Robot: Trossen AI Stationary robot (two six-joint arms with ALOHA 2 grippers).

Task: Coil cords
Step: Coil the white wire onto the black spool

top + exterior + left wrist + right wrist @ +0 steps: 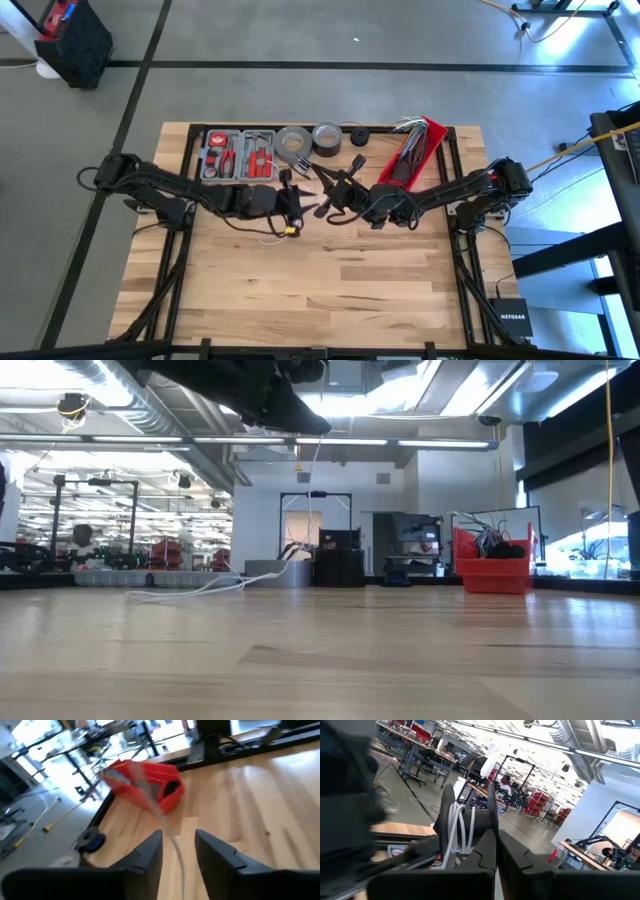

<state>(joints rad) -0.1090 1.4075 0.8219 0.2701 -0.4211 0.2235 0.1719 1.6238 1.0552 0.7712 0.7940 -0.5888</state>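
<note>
Left pincer (177,852) has its fingers apart, white cord (172,837) running loose between them — not gripped. Right pincer (495,851) is clenched on a spool (466,827) wound with several white turns, both held up over the middle of the surface (300,300).

Risk: with the left fingers released the cord has no tension, so wound turns could slacken and slip off the spool; the slack could also snag.

High view shows both arms meeting mid-surface, cord hard to trace there. Low view shows the cord tail (190,588) lying on the surface toward the far edge.
</note>
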